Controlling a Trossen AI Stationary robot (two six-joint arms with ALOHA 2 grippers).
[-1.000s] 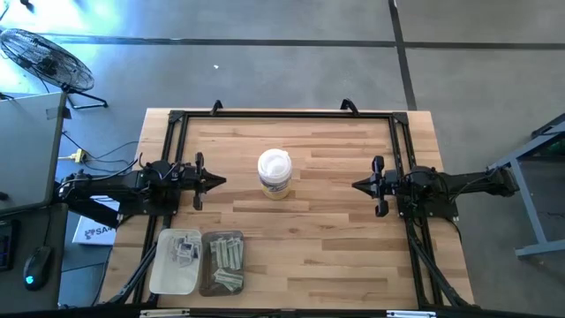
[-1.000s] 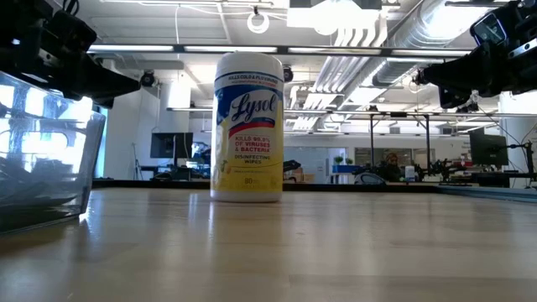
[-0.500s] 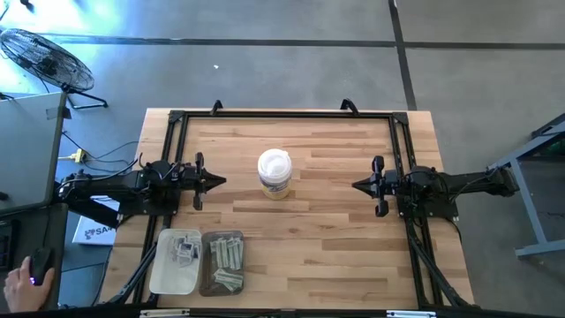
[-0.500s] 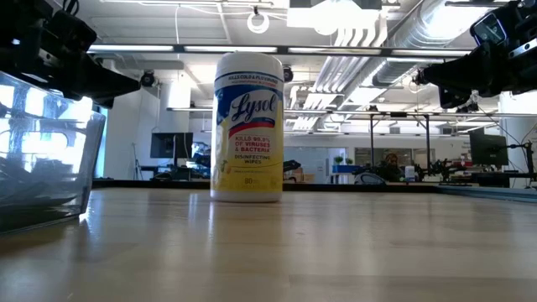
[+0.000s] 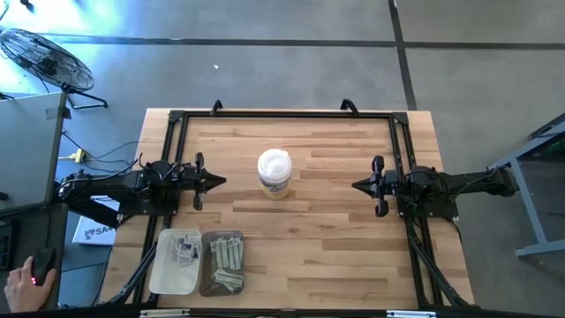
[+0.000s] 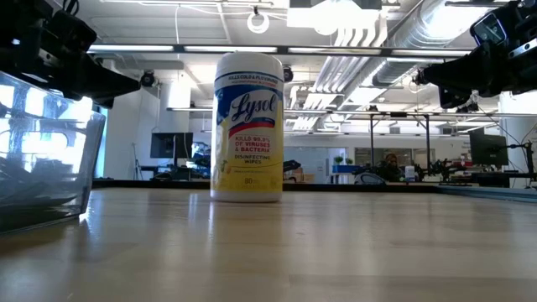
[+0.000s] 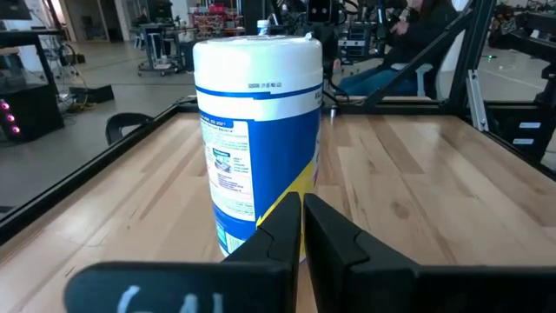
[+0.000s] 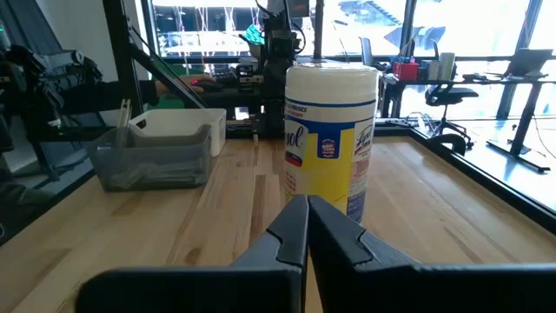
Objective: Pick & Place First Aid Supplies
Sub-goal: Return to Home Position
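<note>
Packets (image 5: 184, 250), small and flat, gathered at the near left corner of the table (image 5: 327, 238): square white ones with blue print in the white bin (image 5: 170, 277), narrow pale green strips (image 5: 227, 258) in the clear bin (image 8: 148, 169) just beside it on the right. None seen loose on the wood.

Probably very light and limp, with paper or foil skins slick enough to slide out of a loose pinch. Best taken by a raised edge or corner, across the thin side, with a gentle squeeze. Likely awkward to lift when lying flat; easier from a leaning pile. Not fragile, though easily creased.

Canister (image 5: 274, 173) upright mid-table, between the two arms and apart from both: rigid cylinder, white lid, glossy yellow and blue label. Table of pale, smooth wooden planks inside a black metal frame (image 5: 282, 113). White bin opaque with rounded corners; clear bin see-through, greyish.

Left gripper (image 5: 222, 181) at the left side, fingers pressed together on nothing, pointed at the canister. Right gripper (image 5: 356, 185) at the right side, likewise closed and empty. By the look of it, sorting done and arms parked.
</note>
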